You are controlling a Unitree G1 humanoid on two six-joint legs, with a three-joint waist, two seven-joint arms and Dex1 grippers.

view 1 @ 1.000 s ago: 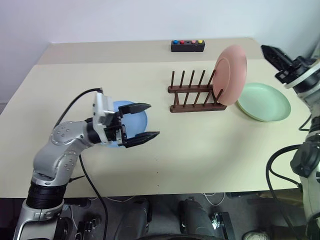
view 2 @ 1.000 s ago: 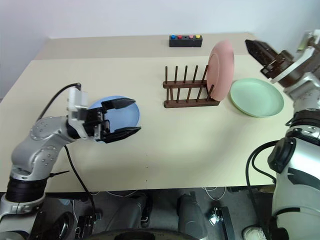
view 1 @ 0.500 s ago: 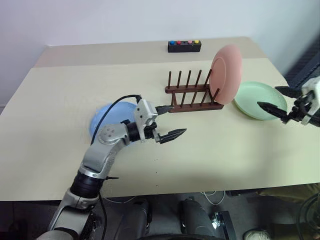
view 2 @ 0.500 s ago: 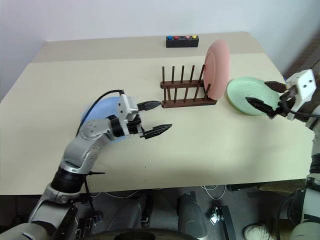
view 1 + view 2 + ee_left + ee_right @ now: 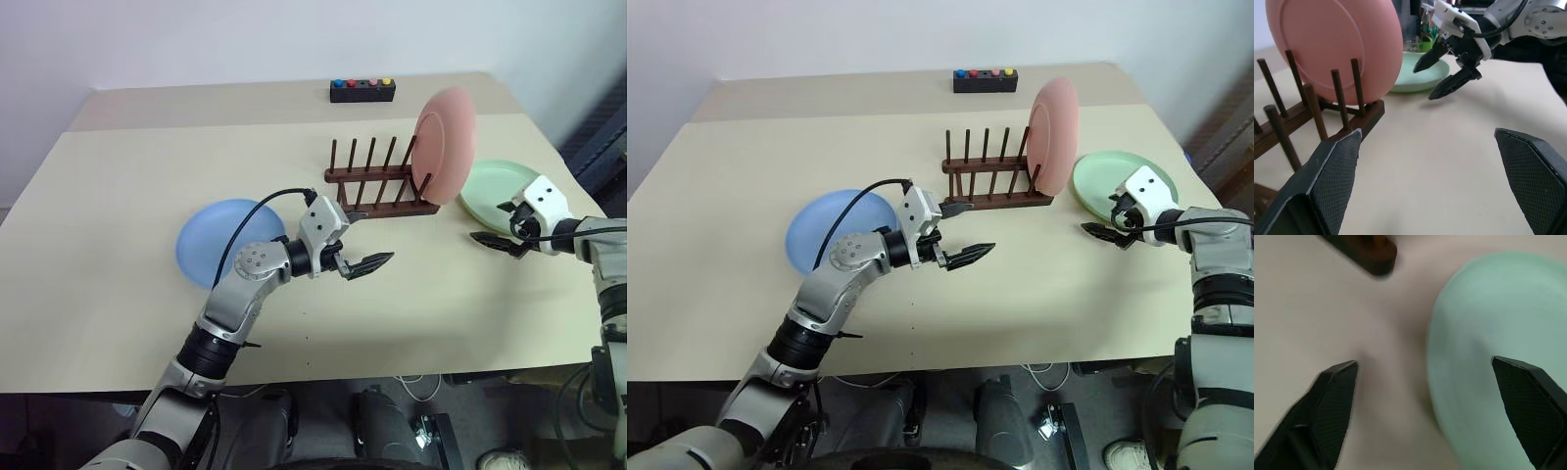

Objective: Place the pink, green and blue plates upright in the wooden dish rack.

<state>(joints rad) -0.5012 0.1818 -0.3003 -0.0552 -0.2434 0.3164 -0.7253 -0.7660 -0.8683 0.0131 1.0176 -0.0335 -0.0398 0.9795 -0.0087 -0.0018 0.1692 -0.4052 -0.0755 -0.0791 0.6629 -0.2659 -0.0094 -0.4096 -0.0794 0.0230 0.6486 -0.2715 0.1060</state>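
Bare tabletop [image 5: 431, 294] lies open ahead of my left gripper [image 5: 364, 240], whose jaws stand wide with nothing between them, and runs unbroken across to my right gripper [image 5: 502, 225], also spread, low at the near rim of the green plate [image 5: 495, 188]. The wooden dish rack [image 5: 380, 191] stands just beyond my left gripper, its end slot blocked by the upright pink plate [image 5: 446, 145], while the pegs to that plate's left are free. The blue plate [image 5: 223, 250] lies flat behind my left arm, and a black button box [image 5: 362, 91] sits well apart at the far edge.
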